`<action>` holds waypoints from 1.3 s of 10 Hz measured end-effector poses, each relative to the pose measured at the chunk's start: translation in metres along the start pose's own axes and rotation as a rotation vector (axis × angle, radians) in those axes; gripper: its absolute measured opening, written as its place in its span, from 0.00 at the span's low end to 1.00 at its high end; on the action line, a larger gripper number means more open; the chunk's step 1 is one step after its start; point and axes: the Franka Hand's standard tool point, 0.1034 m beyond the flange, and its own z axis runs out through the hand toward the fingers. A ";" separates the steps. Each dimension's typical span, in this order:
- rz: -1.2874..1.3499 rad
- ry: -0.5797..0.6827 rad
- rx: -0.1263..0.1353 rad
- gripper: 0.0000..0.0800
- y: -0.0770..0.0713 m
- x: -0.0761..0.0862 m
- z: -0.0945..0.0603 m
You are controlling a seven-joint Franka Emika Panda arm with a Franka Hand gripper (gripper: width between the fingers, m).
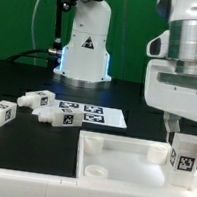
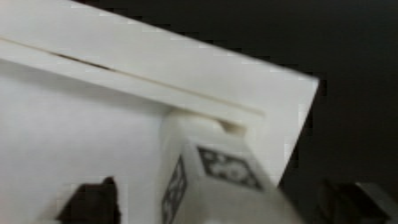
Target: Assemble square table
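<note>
Closest to the exterior camera lies the square panel (image 1: 129,161), flat on the black worktop (image 1: 17,86) with its raised rim up and three round corner sockets (image 1: 97,172) showing. My arm comes down from above at the exterior view's right. The wrist is vertical and my end effector (image 1: 185,136) points straight down over the panel's corner on that side.

Directly below my end effector, between the fingers (image 2: 89,200), a white leg (image 1: 185,158) stands upright in that corner, its black-and-white tag facing the exterior camera. In the wrist view the fingers are spread, with a strip of panel visible between one finger and the leg, so I straddle the leg without pinching it. Whether its foot sits in a socket I cannot tell.

Three more legs (image 1: 34,100) lie on their sides on the worktop, well away from my end effector towards the exterior view's left. The marker board (image 1: 89,114) lies flat between them and my end effector.
</note>
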 end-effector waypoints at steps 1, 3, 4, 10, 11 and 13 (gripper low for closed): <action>-0.073 -0.002 0.000 0.78 0.000 -0.003 -0.001; -0.152 -0.001 -0.002 0.81 0.001 0.000 0.000; -0.240 0.000 -0.003 0.81 0.001 0.001 0.000; -0.793 0.012 -0.032 0.65 -0.001 0.021 -0.003; -0.790 0.012 -0.032 0.48 -0.001 0.022 -0.003; -0.640 0.014 -0.032 0.35 -0.001 0.022 -0.003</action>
